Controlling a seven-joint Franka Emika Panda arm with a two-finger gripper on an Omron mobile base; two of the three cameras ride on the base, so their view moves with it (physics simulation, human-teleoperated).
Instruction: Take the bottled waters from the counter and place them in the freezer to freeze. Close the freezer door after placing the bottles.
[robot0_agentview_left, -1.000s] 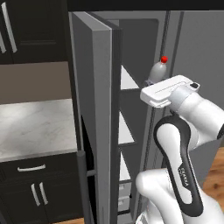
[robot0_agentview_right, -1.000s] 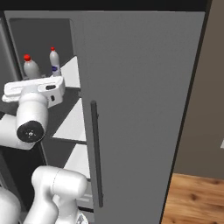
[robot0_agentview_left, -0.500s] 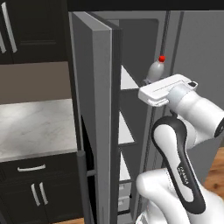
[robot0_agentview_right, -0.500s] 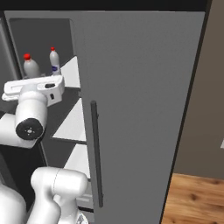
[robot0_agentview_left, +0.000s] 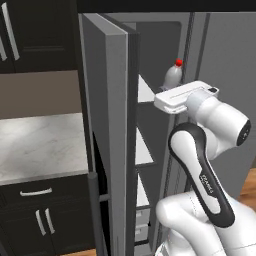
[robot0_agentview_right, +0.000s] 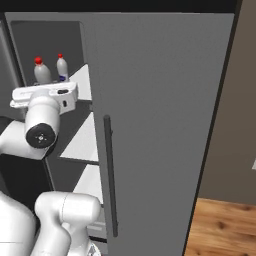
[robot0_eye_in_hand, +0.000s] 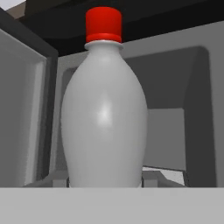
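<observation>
While freezer door (robot0_agentview_left: 107, 125) gapes, one bottled water (robot0_agentview_right: 42, 71) inside, the other held in front

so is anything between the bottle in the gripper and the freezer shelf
Nothing visible. The held bottle is still outside the freezer, in front of its top shelf, near the other bottle, and the freezer door stands wide open.

Freezer door (robot0_agentview_left: 107, 135) stands swung open, left of the freezer (robot0_agentview_right: 45, 50). Counter (robot0_agentview_left: 42, 145) lies left of the door. Two bottles, one on an upper shelf (robot0_agentview_right: 82, 85) inside: near bottle (robot0_agentview_right: 42, 72) held in the gripper outside, far bottle (robot0_agentview_right: 62, 67) behind it, deeper in. Right door (robot0_agentview_right: 160, 125) shut beside the freezer.
</observation>
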